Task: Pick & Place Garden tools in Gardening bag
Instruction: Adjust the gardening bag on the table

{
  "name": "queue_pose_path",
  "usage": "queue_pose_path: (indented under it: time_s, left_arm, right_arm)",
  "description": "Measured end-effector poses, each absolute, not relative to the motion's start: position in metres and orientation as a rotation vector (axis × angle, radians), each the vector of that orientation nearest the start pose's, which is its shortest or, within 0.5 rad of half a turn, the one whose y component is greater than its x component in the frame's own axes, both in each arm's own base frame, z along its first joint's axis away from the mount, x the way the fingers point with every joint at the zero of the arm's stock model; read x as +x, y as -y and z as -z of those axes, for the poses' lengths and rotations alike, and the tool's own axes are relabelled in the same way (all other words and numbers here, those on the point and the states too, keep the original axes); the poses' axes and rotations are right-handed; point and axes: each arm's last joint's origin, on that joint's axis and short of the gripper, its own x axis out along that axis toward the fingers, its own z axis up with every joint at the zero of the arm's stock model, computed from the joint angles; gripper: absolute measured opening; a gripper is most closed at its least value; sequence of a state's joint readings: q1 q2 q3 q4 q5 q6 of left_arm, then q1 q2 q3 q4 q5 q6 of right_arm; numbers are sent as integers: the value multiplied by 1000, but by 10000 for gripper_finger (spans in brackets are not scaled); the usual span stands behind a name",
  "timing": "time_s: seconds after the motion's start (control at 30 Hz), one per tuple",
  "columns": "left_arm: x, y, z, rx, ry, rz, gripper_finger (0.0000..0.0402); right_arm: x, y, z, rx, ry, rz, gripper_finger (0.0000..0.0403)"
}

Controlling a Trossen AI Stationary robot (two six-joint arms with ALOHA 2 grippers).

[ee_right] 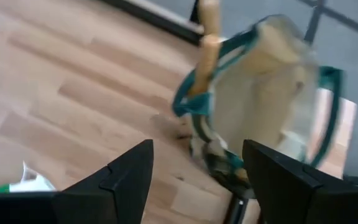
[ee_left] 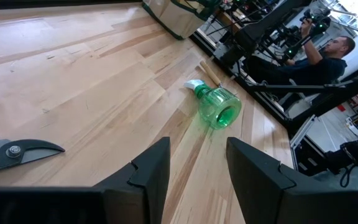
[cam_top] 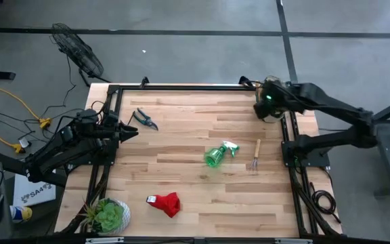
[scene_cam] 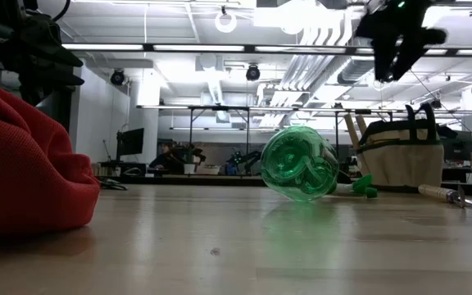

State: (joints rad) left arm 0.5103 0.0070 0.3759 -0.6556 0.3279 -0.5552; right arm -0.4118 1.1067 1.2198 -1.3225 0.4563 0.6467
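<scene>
On the table's left edge our left gripper (cam_top: 128, 131) waits with fingers apart and empty, the pruning shears (cam_top: 144, 119) just beside it. Near the front edge lies the red glove (cam_top: 166, 203), mid-table the green spray bottle (cam_top: 219, 154) and fork (cam_top: 256, 156). Our right gripper (ee_right: 194, 171) hangs wide and empty over the gardening bag (ee_right: 272, 93) at the far right corner; we should lift clear of its handles before fetching the fork.

Only the letters "SAA" can be read, printed on a white box (cam_top: 34, 192) lying on the floor beside the desk (cam_top: 181, 135).
</scene>
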Motion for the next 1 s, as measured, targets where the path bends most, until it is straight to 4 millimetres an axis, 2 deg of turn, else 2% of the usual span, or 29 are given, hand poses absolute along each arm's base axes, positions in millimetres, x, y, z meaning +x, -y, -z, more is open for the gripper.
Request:
queue_pose_path:
  time_s: [0.13, 0.37, 0.7, 1.0]
  left_arm:
    - [52, -18, -223, -667, -206, -250, 154]
    - [52, -18, -223, -667, -206, -251, 154]
    - [52, -18, -223, -667, -206, -251, 154]
    - [52, -18, -223, -667, -206, -251, 154]
  right_arm:
    - [169, 102, -322, 499, -1084, 1125, 239]
    - [179, 130, -300, 487, -1258, 1103, 239]
    - [181, 152, -280, 428, -1452, 1012, 239]
    - [183, 164, -267, 486, -1528, 954, 239]
